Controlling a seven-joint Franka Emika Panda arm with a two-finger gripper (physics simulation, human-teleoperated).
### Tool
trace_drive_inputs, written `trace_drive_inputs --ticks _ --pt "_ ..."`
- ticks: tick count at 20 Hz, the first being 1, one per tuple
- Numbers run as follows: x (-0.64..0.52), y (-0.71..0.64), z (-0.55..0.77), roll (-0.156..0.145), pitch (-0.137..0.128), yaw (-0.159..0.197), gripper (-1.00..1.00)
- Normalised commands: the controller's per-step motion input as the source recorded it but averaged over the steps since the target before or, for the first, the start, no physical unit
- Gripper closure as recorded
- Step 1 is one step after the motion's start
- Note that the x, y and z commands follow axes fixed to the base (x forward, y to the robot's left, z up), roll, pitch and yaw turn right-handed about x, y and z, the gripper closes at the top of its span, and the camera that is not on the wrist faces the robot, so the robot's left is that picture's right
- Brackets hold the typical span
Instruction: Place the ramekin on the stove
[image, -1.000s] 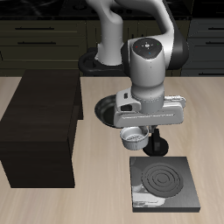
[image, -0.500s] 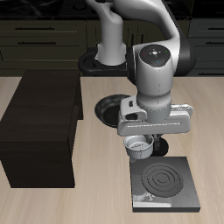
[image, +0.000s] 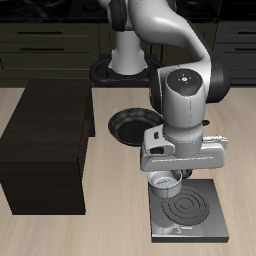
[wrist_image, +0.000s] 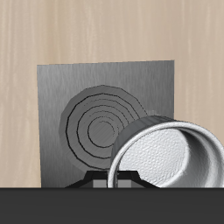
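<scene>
- The gripper (image: 167, 181) is seen clamped on the ramekin (image: 165, 184), which is held by its rim and hangs just below the gripper body, clear of any surface.
- In the wrist view the ramekin (wrist_image: 168, 154) is seen close against the gripper, its grey inside turned toward the camera, so it seems to be carried somewhat tilted; the gripper's fingers show at the bottom there.
- Over the last second the gripper and the ramekin have been carried away from the robot's base and toward the table's front edge; a second ago the ramekin was held over bare table, short of the stove, and now it is held above the stove's back edge.
- The stove (image: 190, 211) lies directly beneath the gripper, and its ring burner marks (wrist_image: 102, 125) are seen just ahead of the ramekin in the wrist view.
- From this it is judged that the carry is nearly done: a little more travel toward the rings, then a lowering and a release, would be needed.
- Behind the gripper, nearer the robot's base, a black pan (image: 133, 126) is left on the table (image: 60, 232).
- Well off to the side of the gripper a dark cabinet block (image: 48, 145) stands, out of the path.
</scene>
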Motion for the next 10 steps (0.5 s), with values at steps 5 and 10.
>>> trace_drive_inputs --ticks 5,10 --pt "0.08 0.08 -0.16 -0.01 0.032 -0.011 1.0" --pt "-0.06 0.2 -0.21 0.036 0.027 0.022 1.0"
